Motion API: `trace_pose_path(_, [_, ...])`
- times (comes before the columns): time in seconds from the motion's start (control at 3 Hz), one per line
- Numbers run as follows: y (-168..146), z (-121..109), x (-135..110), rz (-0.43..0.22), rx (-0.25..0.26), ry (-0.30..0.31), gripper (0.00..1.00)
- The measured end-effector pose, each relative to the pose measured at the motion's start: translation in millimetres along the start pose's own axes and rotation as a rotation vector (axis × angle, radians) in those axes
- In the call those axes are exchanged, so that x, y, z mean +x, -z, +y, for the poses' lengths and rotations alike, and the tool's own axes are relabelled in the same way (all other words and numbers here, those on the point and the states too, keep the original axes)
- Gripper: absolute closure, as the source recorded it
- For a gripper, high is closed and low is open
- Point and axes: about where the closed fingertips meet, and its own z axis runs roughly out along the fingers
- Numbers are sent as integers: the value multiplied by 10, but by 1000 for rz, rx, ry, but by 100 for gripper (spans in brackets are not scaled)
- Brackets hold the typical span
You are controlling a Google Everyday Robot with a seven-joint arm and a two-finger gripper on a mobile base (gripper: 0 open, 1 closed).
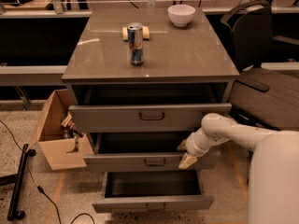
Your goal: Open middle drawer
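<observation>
The middle drawer [149, 162] is the second of three grey-brown drawers in the cabinet [152, 55]. It stands partly pulled out and its dark inside shows above its flat front. Its small bar handle [154, 162] is free. My gripper [185, 154] is at the right end of the drawer's front. One tan finger [181, 146] is behind the front's top edge and the other in front of it, but the gripper is not shut on the front panel. My white arm [233, 134] reaches in from the right.
The top drawer [150, 116] and bottom drawer [153, 203] are also partly open. A can [136, 43], a white bowl [181, 14] and a tan object [135, 31] sit on the cabinet top. A cardboard box [56, 134] and a black stand [18, 185] are left; a chair [261, 78] is right.
</observation>
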Motion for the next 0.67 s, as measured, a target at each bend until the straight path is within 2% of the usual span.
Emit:
trace_pose_path(0.33, [501,440,-401,-91,-128,-14,12])
trace_pose_path(0.67, [774,745,-620,-146,-234,-21,0])
